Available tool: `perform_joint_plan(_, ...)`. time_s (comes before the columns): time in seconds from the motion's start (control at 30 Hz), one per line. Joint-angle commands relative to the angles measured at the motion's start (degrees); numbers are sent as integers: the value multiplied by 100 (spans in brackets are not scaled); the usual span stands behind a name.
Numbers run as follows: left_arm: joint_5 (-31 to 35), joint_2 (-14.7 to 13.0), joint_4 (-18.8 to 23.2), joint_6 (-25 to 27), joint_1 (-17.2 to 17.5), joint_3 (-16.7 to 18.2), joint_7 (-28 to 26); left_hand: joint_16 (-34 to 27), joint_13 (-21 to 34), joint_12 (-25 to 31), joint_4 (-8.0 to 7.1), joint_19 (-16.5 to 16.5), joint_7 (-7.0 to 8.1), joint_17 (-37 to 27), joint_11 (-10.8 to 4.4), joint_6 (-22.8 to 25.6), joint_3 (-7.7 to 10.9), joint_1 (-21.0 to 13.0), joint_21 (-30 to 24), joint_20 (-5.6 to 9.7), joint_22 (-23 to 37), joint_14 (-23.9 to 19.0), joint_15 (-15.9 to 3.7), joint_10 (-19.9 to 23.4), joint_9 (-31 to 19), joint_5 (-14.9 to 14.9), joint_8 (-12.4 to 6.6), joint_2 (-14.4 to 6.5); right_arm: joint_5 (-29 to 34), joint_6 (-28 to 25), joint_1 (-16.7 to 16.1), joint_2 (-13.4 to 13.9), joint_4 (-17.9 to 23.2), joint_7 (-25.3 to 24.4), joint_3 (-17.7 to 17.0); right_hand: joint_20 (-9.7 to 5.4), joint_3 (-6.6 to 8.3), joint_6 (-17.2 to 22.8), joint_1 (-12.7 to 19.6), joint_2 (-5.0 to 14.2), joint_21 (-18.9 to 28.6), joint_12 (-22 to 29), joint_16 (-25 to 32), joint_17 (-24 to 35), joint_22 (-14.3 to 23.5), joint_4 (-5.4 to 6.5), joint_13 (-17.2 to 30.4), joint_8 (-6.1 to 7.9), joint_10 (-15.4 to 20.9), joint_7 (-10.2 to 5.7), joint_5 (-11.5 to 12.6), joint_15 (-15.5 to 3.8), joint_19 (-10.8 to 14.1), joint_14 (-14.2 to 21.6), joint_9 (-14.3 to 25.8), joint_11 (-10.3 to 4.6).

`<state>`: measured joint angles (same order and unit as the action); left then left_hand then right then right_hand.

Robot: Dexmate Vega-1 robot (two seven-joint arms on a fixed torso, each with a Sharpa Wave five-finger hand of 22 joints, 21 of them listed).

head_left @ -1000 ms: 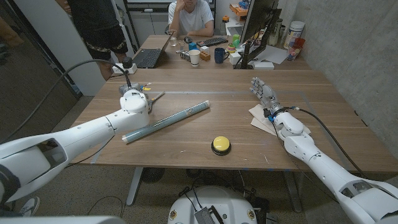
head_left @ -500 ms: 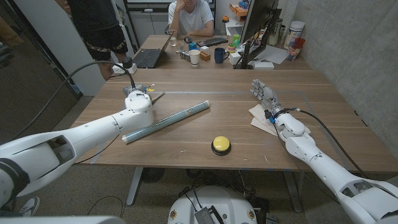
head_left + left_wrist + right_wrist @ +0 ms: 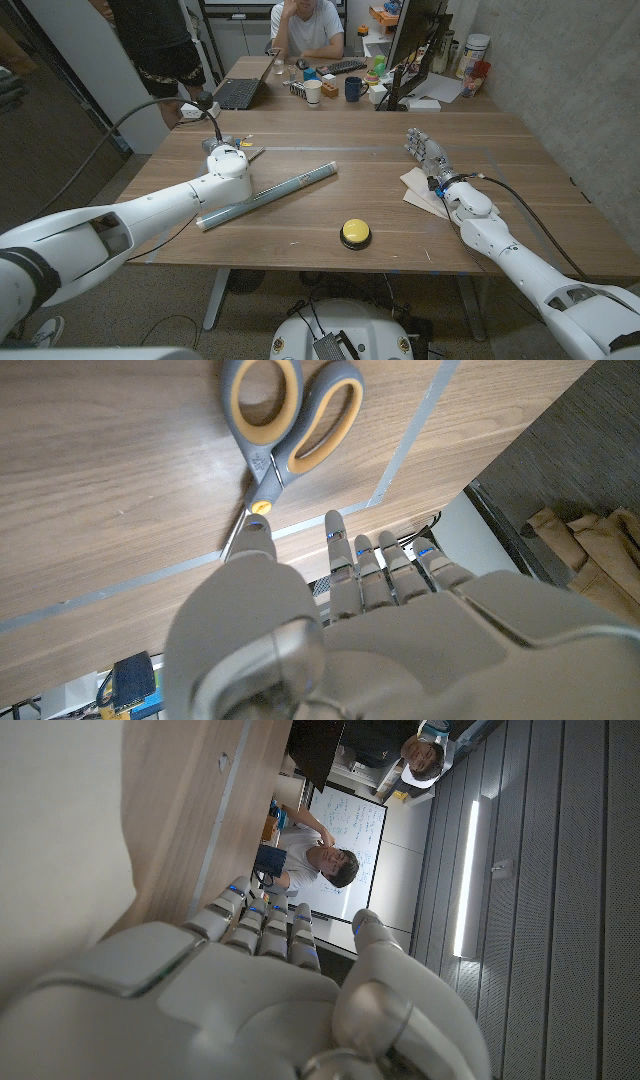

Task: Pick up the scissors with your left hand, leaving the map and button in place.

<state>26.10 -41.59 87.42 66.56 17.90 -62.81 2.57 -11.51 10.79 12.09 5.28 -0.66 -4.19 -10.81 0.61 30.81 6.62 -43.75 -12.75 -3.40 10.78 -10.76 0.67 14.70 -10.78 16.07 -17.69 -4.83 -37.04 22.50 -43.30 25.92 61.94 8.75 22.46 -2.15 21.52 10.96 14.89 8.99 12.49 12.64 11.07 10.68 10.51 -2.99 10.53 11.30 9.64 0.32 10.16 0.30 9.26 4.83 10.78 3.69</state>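
Observation:
The scissors [image 3: 285,420] have grey handles lined with yellow and lie on the wooden table; their blade end runs under my left hand [image 3: 350,620]. In the head view that left hand [image 3: 228,160] hovers at the table's far left, right over the scissors [image 3: 250,151], fingers straight and holding nothing. The rolled blue-grey map [image 3: 268,194] lies slantwise just near of it. The yellow button [image 3: 355,232] sits near the front edge at the middle. My right hand [image 3: 425,150] stands at the right with fingers spread, empty.
A beige sheet [image 3: 418,188] lies under my right wrist. Beyond the table's far edge are a laptop [image 3: 238,92], a white cup [image 3: 313,91], a dark mug [image 3: 354,88], a monitor [image 3: 415,40] and a seated person [image 3: 305,28]. Tape lines [image 3: 420,420] cross the tabletop.
My left hand has crept right and a little down, covering more of the scissors. Map, button and right hand have stayed put.

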Motion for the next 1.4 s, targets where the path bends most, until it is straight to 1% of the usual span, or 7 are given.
perform_joint_plan(0.03, -170, 239, -438, -99, -108, -42, -127, 8, 16, -21, -16, 17, 9, -10, 21, 54, -26, 41, -36, -50, 24, -31, 41, 48, -18, -7, 17, 23, -24, 63, 133, -52, -271, 121, -12, -198, -11, 28, 8, -66, -2, 1, 12, 5, 24, -12, 7, 33, 47, -5, 27, -12, 58, 40, 10, -5)
perform_joint_plan(0.13, -213, 250, -403, -214, -57, 26, -248, 7, 16, -22, -19, 16, 6, -10, 13, 49, -28, 44, -36, -54, 24, -34, 44, 49, -18, -8, 24, 22, -29, 140, 185, -89, -386, 206, -6, -197, -12, 27, 3, -67, -2, -1, 11, 6, 24, -9, 7, 30, 46, -8, 27, -12, 61, 42, 10, -9)
perform_joint_plan(0.33, -178, 310, -416, -250, -126, -68, -245, 9, 16, -24, -26, 16, 21, -11, 12, 53, -35, 51, -35, -55, 24, -37, 40, 53, -18, -8, 34, 21, -35, 182, 228, -114, -478, 276, -2, -195, -11, 34, 1, -73, -4, -2, 7, 5, 24, -10, 7, 29, 50, -9, 26, -8, 61, 41, 10, -12)
perform_joint_plan(0.6, -257, 383, -470, -337, -129, -11, -275, 11, 16, -24, -35, 16, 31, -11, 21, 52, -43, 60, -35, -55, 25, -39, 43, 63, -18, -9, 50, 20, -58, 179, 209, -106, -468, 266, -27, -192, -11, 41, -11, -77, -8, 11, 8, 7, 24, -4, 7, 27, 91, -12, 26, -4, 60, 54, 10, -19)
perform_joint_plan(0.8, -369, 476, -545, -390, -30, 74, -377, 14, 17, -24, -39, 11, 28, -12, 17, 62, -48, 64, -32, -59, 25, -39, 41, 69, -19, -10, 56, 19, -89, 151, 172, -81, -410, 262, -50, -186, -8, 41, -13, -79, -12, 15, 5, 6, 24, -5, 7, 23, 109, -13, 26, 1, 57, 56, 10, -11)
perform_joint_plan(1.1, -465, 460, -493, -335, 58, 114, -437, 14, 17, -27, -42, 14, 32, -12, 11, 100, -53, 63, -33, -58, 25, -46, 36, 74, -19, -10, 56, 16, -71, 103, 134, -47, -332, 202, -50, -180, -5, 43, -14, -79, -14, 14, 2, 5, 25, -6, 8, 20, 117, -22, 26, 3, 56, 59, 10, -13)
perform_joint_plan(1.4, -534, 401, -442, -236, 84, 98, -450, 17, 17, -33, -43, 10, 33, -11, 15, 107, -56, 60, -31, -59, 25, -47, 40, 66, -20, -10, 65, 15, -69, 78, 161, -62, -415, 228, -32, -179, -6, 45, -17, -78, -16, 12, -1, 7, 25, -6, 8, 18, 121, -19, 26, 8, 58, 55, 10, -18)
